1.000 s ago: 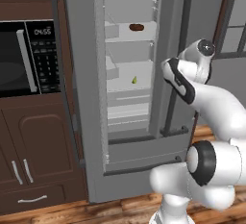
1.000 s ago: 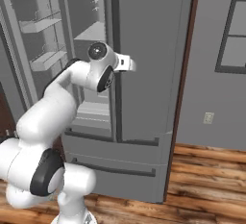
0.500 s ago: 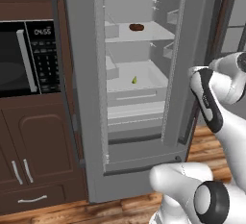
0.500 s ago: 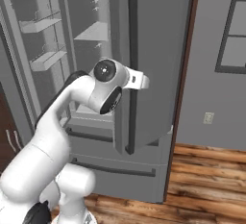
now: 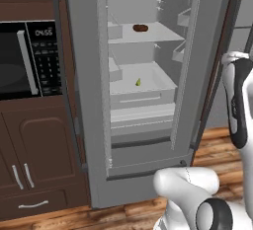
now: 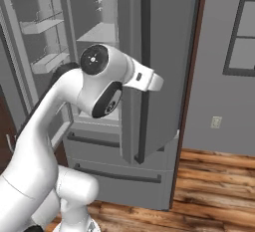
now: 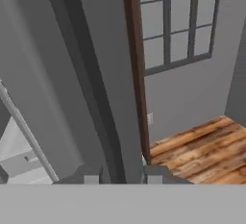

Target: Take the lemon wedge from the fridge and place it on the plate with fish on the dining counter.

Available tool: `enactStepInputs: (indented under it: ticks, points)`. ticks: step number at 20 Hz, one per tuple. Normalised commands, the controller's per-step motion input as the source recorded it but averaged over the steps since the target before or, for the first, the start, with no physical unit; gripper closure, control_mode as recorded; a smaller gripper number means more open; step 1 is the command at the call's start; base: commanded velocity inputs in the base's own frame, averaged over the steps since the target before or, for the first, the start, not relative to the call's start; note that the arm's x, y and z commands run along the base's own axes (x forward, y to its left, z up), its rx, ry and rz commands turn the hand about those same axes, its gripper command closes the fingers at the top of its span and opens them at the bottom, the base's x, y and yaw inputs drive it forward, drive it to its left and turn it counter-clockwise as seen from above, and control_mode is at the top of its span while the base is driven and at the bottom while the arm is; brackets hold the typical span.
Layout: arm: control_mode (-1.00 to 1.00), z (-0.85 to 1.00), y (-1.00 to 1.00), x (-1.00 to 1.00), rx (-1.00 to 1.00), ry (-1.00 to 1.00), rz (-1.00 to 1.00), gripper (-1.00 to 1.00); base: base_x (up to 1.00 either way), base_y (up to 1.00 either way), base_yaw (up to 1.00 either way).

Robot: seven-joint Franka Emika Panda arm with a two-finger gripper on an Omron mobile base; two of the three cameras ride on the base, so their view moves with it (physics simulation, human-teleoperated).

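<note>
Standing before the fridge (image 5: 148, 76) with its doors swung wide, we judge the task to be only in its first stage: the way in is clear, but nothing has been picked up. The lemon wedge (image 5: 139, 82) sits on the lower white shelf inside, a tiny yellow-green piece just above the centre of the left base view, with the dark brown lump (image 5: 140, 27) on the shelf above it, at about twelve o'clock from the wedge. In the right base view our arm (image 6: 99, 84) is folded across in front of the fridge, the hand pointing off toward three o'clock, away from the open compartment. The claw (image 7: 120, 175) looks along the edge of the right-hand door (image 7: 96, 88) toward a window (image 7: 178, 21) and the wooden floor (image 7: 202, 146); its two dark tips (image 7: 86, 175) rise at six o'clock with a gap between them, and we see the door's dark handle in that gap. How far the jaws are parted we cannot tell for sure; they appear well apart, with the door handle between them. What remains, as we judge it, is almost everything: turning the hand back to the shelf, closing on the wedge, drawing it out of the fridge, driving to the dining counter and setting the wedge on the plate beside the fish.
</note>
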Motion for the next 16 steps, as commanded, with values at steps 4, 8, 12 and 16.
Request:
enactStepInputs:
  ticks: [4, 8, 12, 16]
  points:
    - [-1.0, 0.33, 0.21, -1.0, 0.01, -0.13, -0.05, -1.0, 0.0, 0.0, 0.0]
    - [-1.0, -0.4, 0.96, -1.0, 0.0, -0.27, 0.0, -1.0, 0.0, 0.0, 0.0]
    - [-1.0, -0.4, 1.0, -0.47, -0.04, -0.19, 0.0, -1.0, 0.0, 0.0, 0.0]
    - [-1.0, 0.32, 1.0, 0.12, -0.01, -0.04, -0.1, -1.0, 0.0, 0.0, 0.0]
